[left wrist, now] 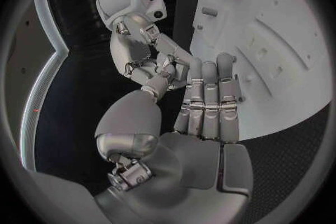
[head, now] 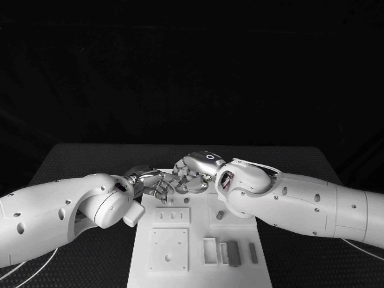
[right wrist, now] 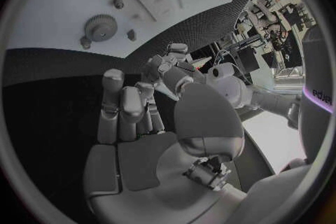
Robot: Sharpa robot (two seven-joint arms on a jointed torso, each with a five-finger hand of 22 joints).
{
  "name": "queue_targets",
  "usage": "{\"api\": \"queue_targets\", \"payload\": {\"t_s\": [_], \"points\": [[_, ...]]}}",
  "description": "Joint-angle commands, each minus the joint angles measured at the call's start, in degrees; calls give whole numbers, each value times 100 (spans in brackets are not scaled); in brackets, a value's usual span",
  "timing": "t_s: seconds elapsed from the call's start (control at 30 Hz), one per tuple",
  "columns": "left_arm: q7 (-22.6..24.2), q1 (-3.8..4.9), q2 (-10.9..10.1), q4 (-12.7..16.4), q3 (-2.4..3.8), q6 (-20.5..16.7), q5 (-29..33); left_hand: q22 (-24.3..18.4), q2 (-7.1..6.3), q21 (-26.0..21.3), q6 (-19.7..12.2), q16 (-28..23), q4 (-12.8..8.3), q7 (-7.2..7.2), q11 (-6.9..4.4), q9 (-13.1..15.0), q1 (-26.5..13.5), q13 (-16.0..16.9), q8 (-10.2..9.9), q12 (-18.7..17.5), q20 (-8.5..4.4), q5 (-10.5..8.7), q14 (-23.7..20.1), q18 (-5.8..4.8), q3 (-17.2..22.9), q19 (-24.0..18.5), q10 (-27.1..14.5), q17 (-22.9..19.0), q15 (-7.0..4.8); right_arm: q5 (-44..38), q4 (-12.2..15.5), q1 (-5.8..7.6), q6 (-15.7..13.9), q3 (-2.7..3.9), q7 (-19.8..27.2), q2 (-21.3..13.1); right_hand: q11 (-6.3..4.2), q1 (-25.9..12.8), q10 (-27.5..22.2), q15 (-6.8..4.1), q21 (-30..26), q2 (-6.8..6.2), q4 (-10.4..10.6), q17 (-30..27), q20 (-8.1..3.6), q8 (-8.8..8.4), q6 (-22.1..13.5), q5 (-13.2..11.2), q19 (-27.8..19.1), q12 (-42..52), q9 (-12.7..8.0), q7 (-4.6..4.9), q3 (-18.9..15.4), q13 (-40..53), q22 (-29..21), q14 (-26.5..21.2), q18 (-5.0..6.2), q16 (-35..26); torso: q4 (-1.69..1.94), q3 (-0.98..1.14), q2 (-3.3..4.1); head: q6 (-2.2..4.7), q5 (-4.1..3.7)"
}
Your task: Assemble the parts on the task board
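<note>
The white task board point(head: 149, 270) runs down the middle of the table. My left hand point(head: 151, 182) and right hand point(head: 197, 170) meet fingertip to fingertip above its far end. In the left wrist view the left hand point(left wrist: 208, 102) has its fingers bent and side by side, its thumb reaching to the right hand point(left wrist: 143, 53). In the right wrist view the right hand point(right wrist: 129, 109) points its fingers at the left hand point(right wrist: 167, 70). Whether a part sits between the fingertips is hidden. A grey gear point(right wrist: 101, 28) stands on the task board point(right wrist: 56, 17). Grey bars point(head: 233, 253) lie near its front right.
Two raised white plates point(head: 172, 216) point(head: 168, 249) sit on the board's left half. Small grey pieces point(right wrist: 119, 4) point(right wrist: 131, 35) lie near the gear. Black table point(head: 80, 159) surrounds the board, and both forearms point(head: 45, 219) point(head: 321, 207) hang over its sides.
</note>
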Motion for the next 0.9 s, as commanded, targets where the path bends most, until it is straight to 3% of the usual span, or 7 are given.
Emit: {"api": "queue_targets", "payload": {"t_s": [0.03, 0.3, 0.63, 0.9], "points": [[87, 17, 7, 16, 18, -68, 38, 10, 8, 21, 44, 26, 9, -7, 5, 11, 62, 8, -1, -23, 0, -35, -3, 103, 45, 20, 34, -10, -39, -2, 20, -19, 109, -12, 52, 6, -21, -3, 37, -26, 8, 45, 4, 2, -46, 134, 375, 25, 3, 20, 349, 135, 24, -6, 96, 16, 166, 15, 3, -1, 1, -5, 1], [20, 17, 8, 22, 18, -88, 26, 49, 60, 27, 91, 65, -11, -27, -10, 48, 212, 51, 6, -39, -13, -27, 10, 98, 177, 39, 76, -26, -51, -5, 17, -20, 98, -12, 42, 7, -22, -1, 38, -27, 7, 43, 2, 3, -47, 134, 376, 25, 4, 21, 354, 134, 23, -6, 95, 17, 166, 15, 1, -3, 0, -8, 6], [-13, 17, -1, 25, 18, -202, 26, 174, 103, 79, 235, 205, -6, -102, -59, 192, 567, 181, 45, -59, -55, -23, 71, 78, 653, 133, 209, -54, -94, -5, 18, -22, 115, -12, 47, 2, -23, -1, 40, -27, 6, 40, 2, 3, -48, 134, 376, 25, 6, 21, 358, 134, 21, -6, 95, 18, 166, 14, 2, -1, -1, -20, 10], [-17, 17, -2, 35, 18, -234, 27, 280, 112, 124, 311, 352, 7, -139, -101, 333, 551, 265, 77, 8, -94, -14, 115, 61, 770, 183, 288, -35, -136, -3, -8, -32, 136, -15, 45, 17, -24, 0, 41, -28, 5, 38, 1, 5, -49, 135, 378, 25, 7, 21, 363, 132, 20, -6, 94, 20, 166, 14, 0, 0, 2, -23, 6]]}}
